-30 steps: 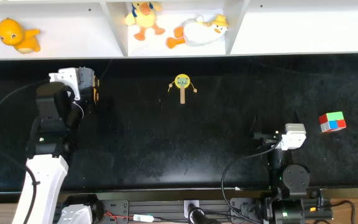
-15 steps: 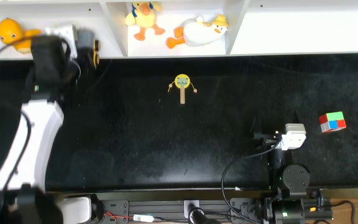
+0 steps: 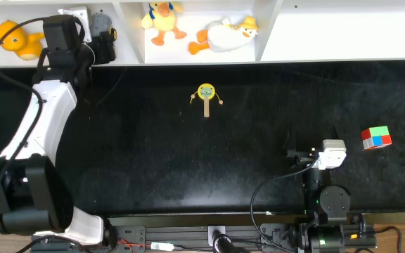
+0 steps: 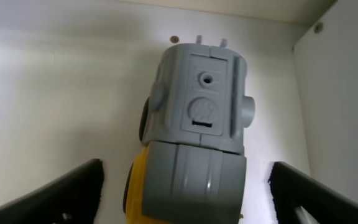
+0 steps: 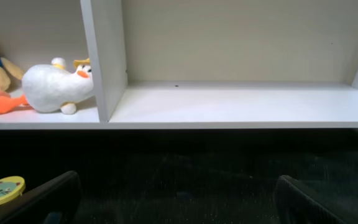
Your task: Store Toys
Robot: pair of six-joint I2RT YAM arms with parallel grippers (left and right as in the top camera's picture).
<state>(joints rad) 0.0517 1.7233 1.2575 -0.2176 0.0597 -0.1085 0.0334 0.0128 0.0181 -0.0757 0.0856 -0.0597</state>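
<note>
A grey and yellow toy vehicle [image 4: 194, 137] stands in the white shelf's left compartment [image 3: 55, 56], near its right wall. My left gripper [image 4: 185, 186] is open, its fingers on either side of the toy with a small gap to each. From above, the toy vehicle [image 3: 103, 22] sits just beyond the left gripper [image 3: 103, 43]. An orange duck [image 3: 20, 39] lies in the same compartment. My right gripper [image 5: 178, 186] is open and holds nothing; this right gripper [image 3: 295, 153] is held up near the table's front right.
A yellow plush duck [image 3: 162, 17] and a white plush duck [image 3: 223, 34] lie in the middle compartment. A small rattle drum [image 3: 206, 95] lies mid-table on the black mat. A coloured cube [image 3: 375, 138] sits at the right. The right compartment [image 5: 241, 102] holds nothing.
The left arm carried the toy vehicle from the mat's left side up into the left shelf compartment, and its fingers now stand apart from it. The right arm has not moved.
</note>
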